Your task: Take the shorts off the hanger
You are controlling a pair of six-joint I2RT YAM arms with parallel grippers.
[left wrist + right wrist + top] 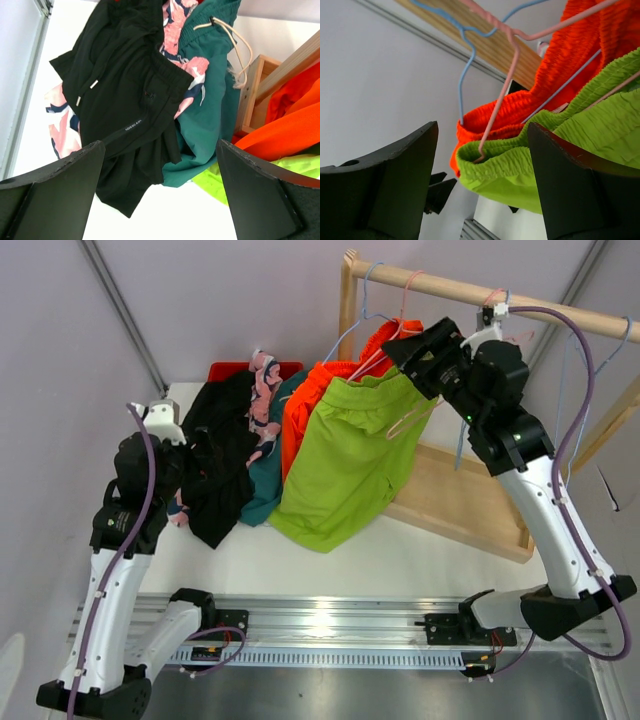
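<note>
Lime green shorts (345, 455) hang from a pink wire hanger (395, 340) on the wooden rail (500, 295); orange shorts (305, 405) hang behind them on a blue hanger (365, 310). Black shorts (220, 455), pink patterned shorts (263, 390) and dark teal shorts (268, 490) lie heaped on the table at left. My right gripper (482, 175) is open, its jaws on either side of the green waistband (520, 165) and the pink hanger's end (500, 95), touching neither. My left gripper (160, 200) is open and empty above the black shorts' (125, 100) near hem.
The rack's wooden base frame (470, 510) lies on the table at right, under the hanging shorts. A red tray (230, 370) sits at the back behind the heap. More wire hangers (495, 315) hang on the rail near my right wrist.
</note>
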